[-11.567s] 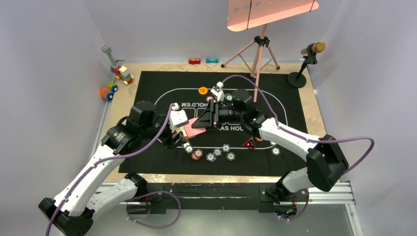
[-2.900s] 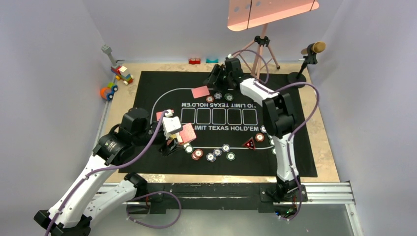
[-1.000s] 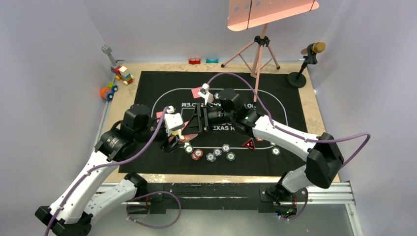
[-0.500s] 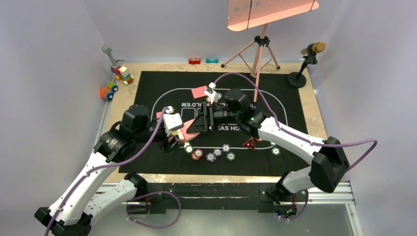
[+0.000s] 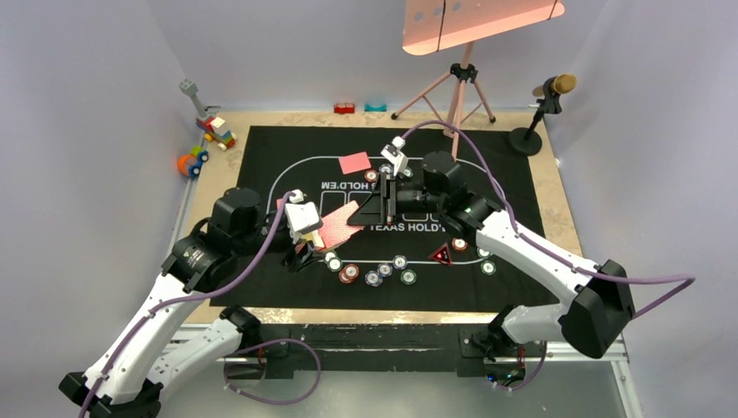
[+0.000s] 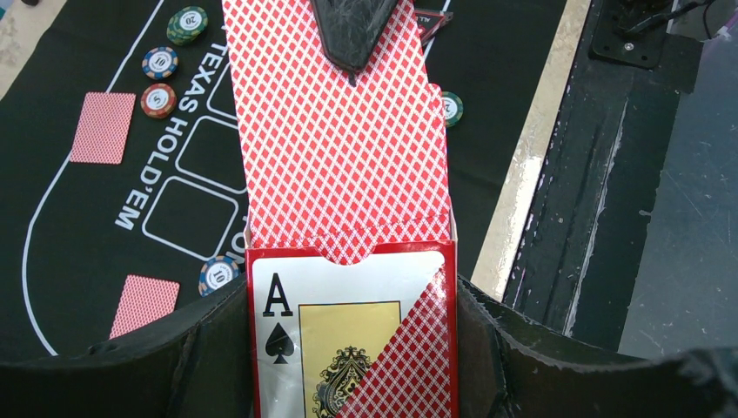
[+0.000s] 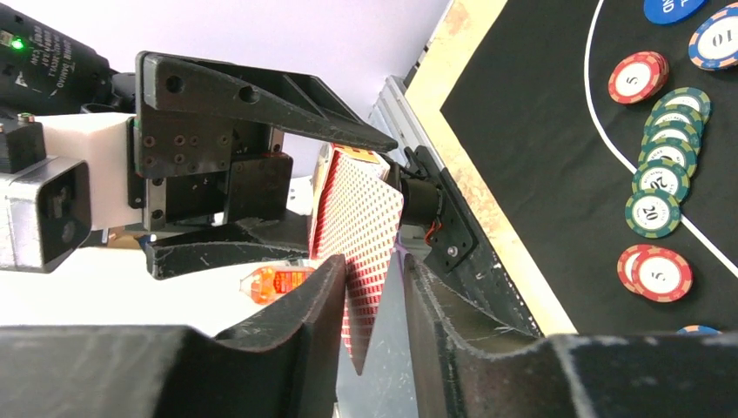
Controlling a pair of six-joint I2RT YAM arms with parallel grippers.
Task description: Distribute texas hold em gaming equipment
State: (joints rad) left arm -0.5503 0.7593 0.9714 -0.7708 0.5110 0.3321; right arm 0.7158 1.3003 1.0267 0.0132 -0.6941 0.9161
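Since a second ago the right gripper [image 7: 376, 261] has narrowed its fingers onto a playing card [image 6: 335, 131] and drawn back. The card now stands more than half out of the card box [image 6: 348, 348], which the left gripper [image 5: 305, 246] clamps above the mat [image 5: 522, 174] (two cards [image 6: 103, 126] lie dealt there already). I judge the next deal is almost free. Readable are "TEXAS HOLD'EM" on the mat, "A" with a spade on the box, and 20, 10 and 5 on the chips [image 6: 188, 23].
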